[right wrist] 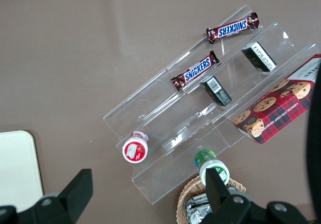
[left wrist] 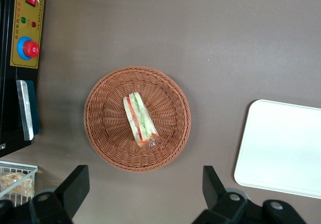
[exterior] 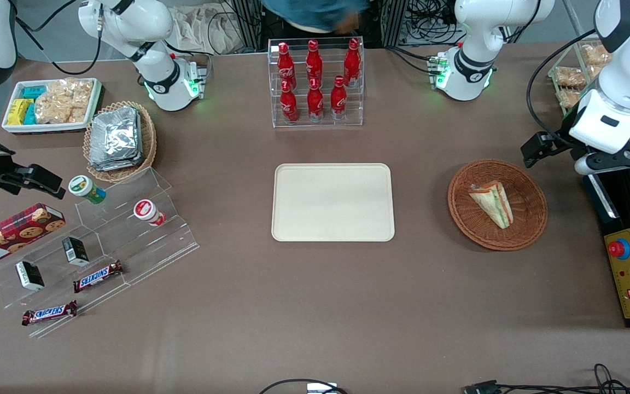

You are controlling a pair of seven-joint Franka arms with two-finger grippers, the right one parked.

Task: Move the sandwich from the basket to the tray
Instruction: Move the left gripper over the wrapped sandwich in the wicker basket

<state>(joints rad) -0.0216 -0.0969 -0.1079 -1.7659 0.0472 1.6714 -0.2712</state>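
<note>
The sandwich (exterior: 491, 203), a clear-wrapped white bread wedge with green, orange and red layers, lies in the round reddish-brown wicker basket (exterior: 460, 216). The cream tray (exterior: 332, 202) lies flat and bare mid-table, beside the basket toward the parked arm's end. My left gripper (exterior: 610, 158) hangs high above the table at the working arm's end, beside the basket and apart from it. In the left wrist view the gripper (left wrist: 144, 189) is wide open and empty, with the basket (left wrist: 108, 148), the sandwich (left wrist: 139, 119) and a corner of the tray (left wrist: 281, 148) below it.
A black and yellow control box with a red button (exterior: 629, 273) lies at the working arm's end, close to the gripper. A clear rack of red bottles (exterior: 315, 82) stands farther from the camera than the tray. A tan basket of foil packets (exterior: 120, 139) and a clear stepped shelf with snacks (exterior: 101, 246) lie toward the parked arm's end.
</note>
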